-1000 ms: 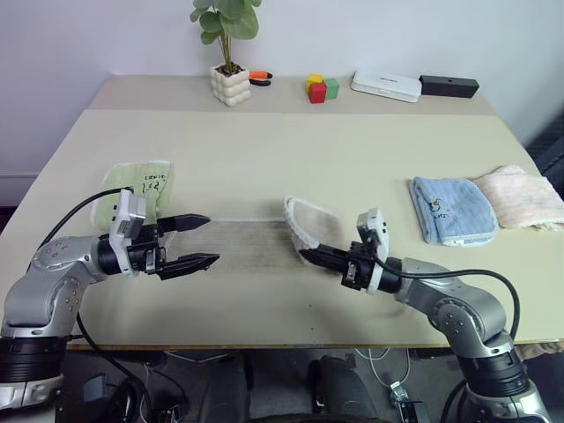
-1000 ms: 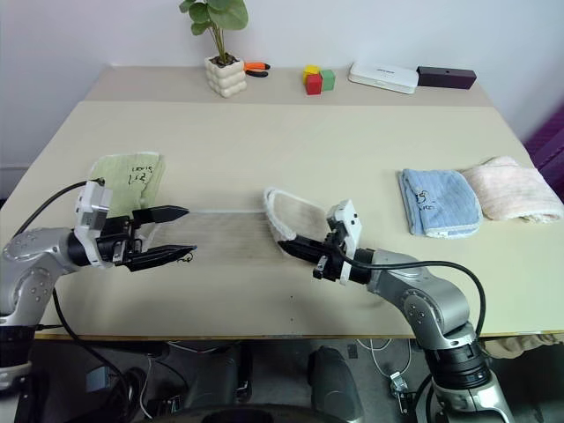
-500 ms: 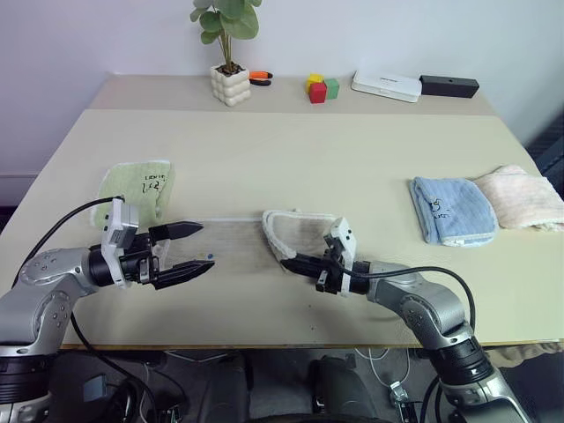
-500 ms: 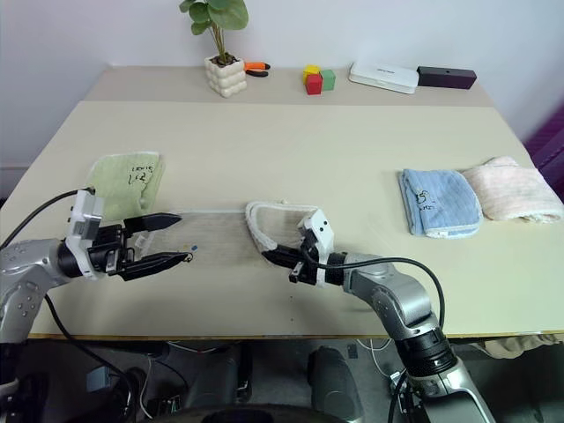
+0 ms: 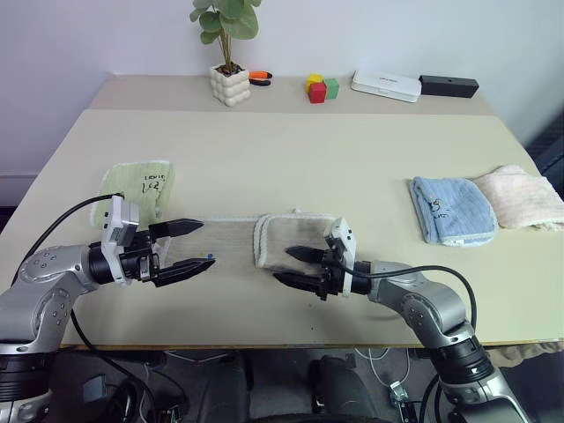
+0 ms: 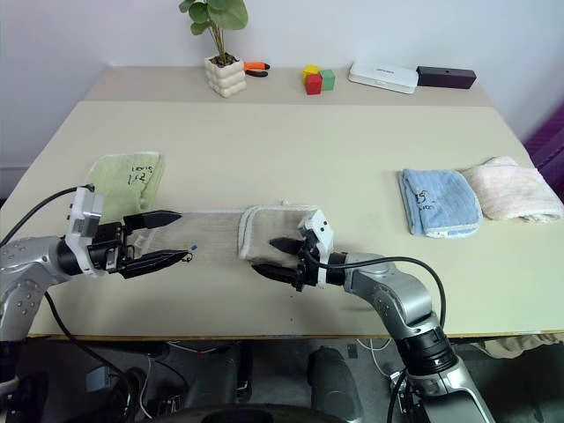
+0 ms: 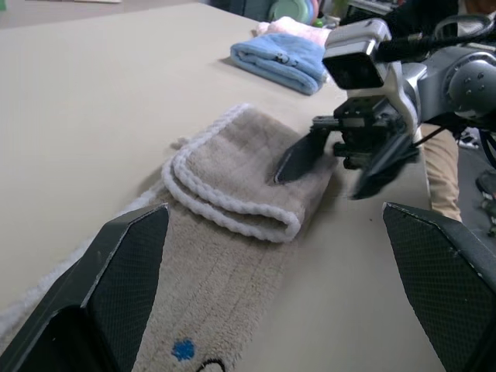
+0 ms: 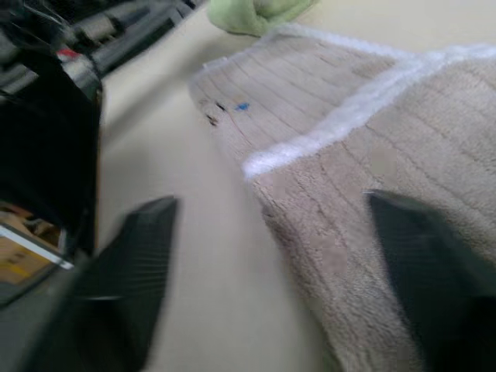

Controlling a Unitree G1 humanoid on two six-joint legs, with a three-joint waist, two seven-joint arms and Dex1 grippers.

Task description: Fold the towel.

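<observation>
Towel lies flat near the front edge of the table, between my two grippers, its right end folded back over itself into a doubled flap with white edging showing along the fold. My right gripper sits at the near right corner of that flap, fingers spread apart and holding nothing; one fingertip hangs over the flap, the other over bare table. My left gripper hovers over the towel's left end, fingers also spread wide and empty. A green towel lies just beyond my left arm. A blue towel and a pink one rest well off to the right.
</observation>
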